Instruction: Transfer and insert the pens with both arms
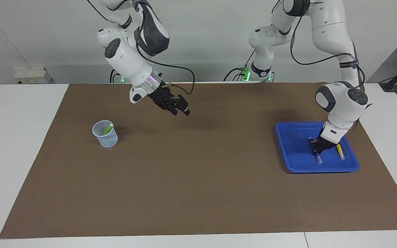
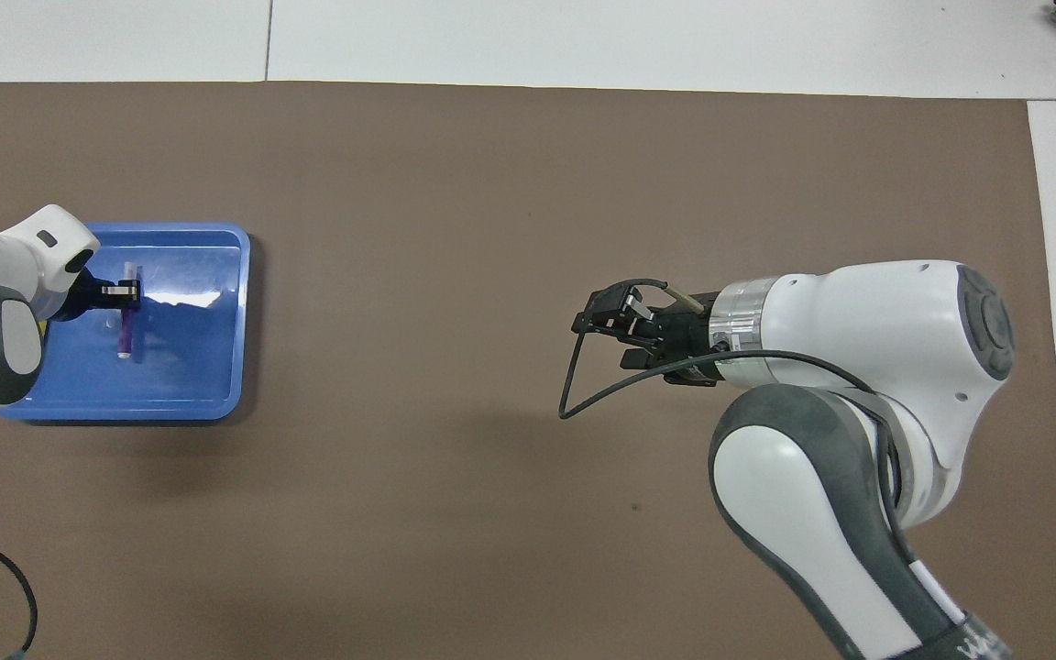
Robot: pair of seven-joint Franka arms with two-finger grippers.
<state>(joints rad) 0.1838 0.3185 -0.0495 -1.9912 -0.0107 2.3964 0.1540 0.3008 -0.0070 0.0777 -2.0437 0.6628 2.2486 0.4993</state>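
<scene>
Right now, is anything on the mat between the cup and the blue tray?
No. In the facing view, only bare brown mat lies between the cup and the blue tray; the right gripper hangs above it.
</scene>
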